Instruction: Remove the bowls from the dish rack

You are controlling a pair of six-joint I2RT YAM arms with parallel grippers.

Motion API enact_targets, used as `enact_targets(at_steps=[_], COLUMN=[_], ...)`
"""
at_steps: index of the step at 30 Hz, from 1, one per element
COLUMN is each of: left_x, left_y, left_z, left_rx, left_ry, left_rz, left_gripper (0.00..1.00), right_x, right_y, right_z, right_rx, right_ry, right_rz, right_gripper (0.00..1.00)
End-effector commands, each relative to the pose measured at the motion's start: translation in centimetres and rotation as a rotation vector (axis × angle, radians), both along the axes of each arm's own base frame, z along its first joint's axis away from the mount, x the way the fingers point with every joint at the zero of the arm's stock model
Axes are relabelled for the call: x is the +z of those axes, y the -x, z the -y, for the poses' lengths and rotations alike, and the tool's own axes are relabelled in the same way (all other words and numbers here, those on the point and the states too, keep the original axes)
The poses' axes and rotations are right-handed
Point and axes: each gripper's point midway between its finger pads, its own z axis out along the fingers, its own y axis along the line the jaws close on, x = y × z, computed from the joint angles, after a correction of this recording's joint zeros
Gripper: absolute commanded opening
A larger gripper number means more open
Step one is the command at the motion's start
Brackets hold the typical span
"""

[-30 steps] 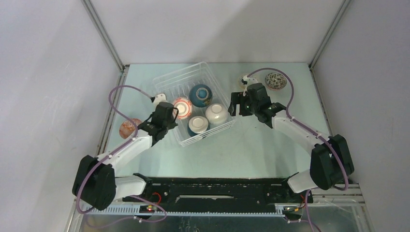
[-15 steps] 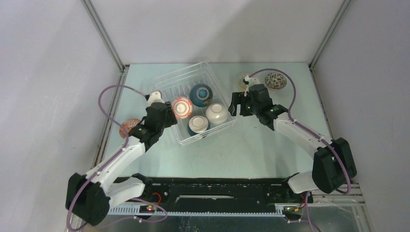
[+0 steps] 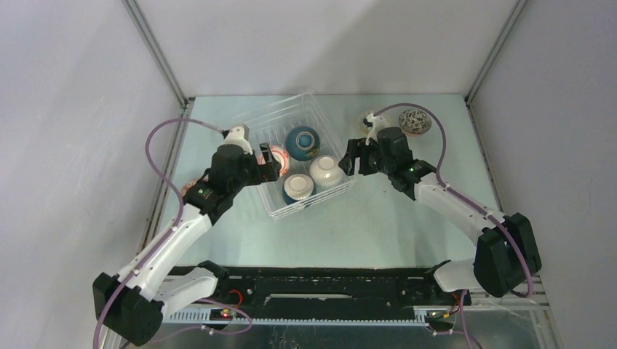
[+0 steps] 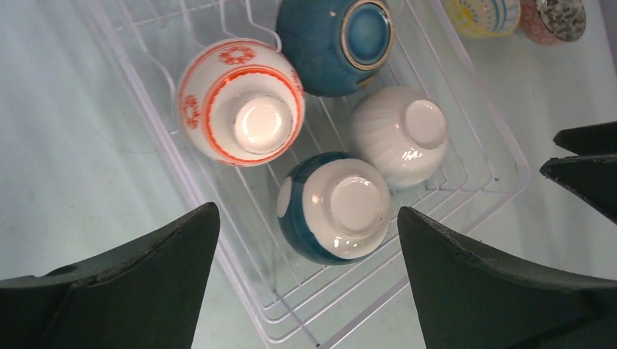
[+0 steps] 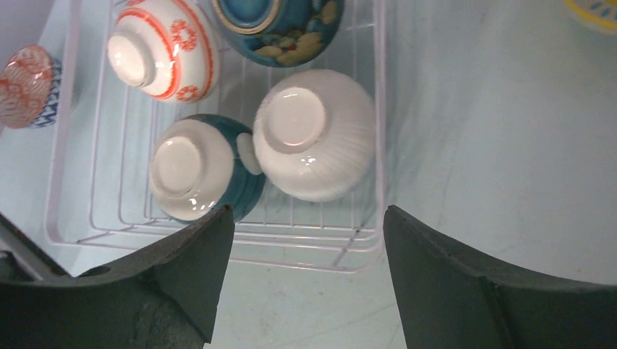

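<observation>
The white wire dish rack (image 3: 314,201) holds several upside-down bowls: a red-ringed one (image 4: 240,102), a dark blue one (image 3: 302,142), a ribbed white one (image 5: 316,134) and a teal-and-white one (image 4: 335,207). My left gripper (image 4: 307,211) hovers open over the rack's left side, and the teal-and-white bowl shows between its fingertips, untouched. My right gripper (image 5: 307,209) stands open just off the rack's right edge, above the ribbed white bowl's side. Both hold nothing.
On the table at the back right sit a speckled bowl (image 3: 415,121) and a yellow bowl (image 3: 366,120), which my right arm partly hides. A red-patterned bowl (image 5: 25,87) rests left of the rack, under my left arm. Walls close in on three sides.
My left gripper has opened wide and swung up and a little toward the back over the rack. My right gripper has narrowed a little and edged toward the rack. The bowls have not moved.
</observation>
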Motion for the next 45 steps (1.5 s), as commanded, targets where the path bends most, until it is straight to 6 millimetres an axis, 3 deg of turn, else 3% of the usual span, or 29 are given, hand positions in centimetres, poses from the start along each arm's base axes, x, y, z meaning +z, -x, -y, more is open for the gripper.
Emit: enact_targets(at_steps=[1,7,9,10,12,24,33,45], left_x=[1.2,-0.1,0.0,0.1,0.1,0.2,-1.6,-4.5], left_y=[-0.8,-2.5,-3.0,-3.1,-3.3,-6.5,-8.5,-9.6], left_z=[2.4,2.1,1.9,2.2,2.7,0.1,0.9,1.4], left_rx=[-0.126,-0.078,-0.061,-0.08,-0.109,0.025,0.005,0.059], left_ry=[-0.003,-0.057,-0.069,-0.071,-0.079,-0.258,-0.321,-0.413], left_rz=[-0.007,-0.056,-0.054,-0.053,-0.061,-0.072,-0.139,-0.185], left_gripper=[0.97,0.94,0.94,0.94,0.94,0.97,0.93,0.8], right_x=[1.7,2.2,2.4,2.3,2.8,2.9,2.6,2.4], right_y=[0.9,1.3,1.5,1.6,1.7,1.9,1.8,1.7], right_z=[-2.1,-2.6,-3.1,-3.3,-3.8,-4.9,-4.7,-4.5], right_rx=[0.105,0.132,0.151,0.161,0.177,0.192,0.172,0.167], right_ry=[-0.036,-0.06,-0.087,-0.098,-0.121,-0.13,-0.123,-0.112], right_rz=[0.076,0.096,0.09,0.08,0.089,0.099,0.104,0.109], right_gripper=[0.82,0.84,0.99,0.99,1.0,1.0,1.0,1.0])
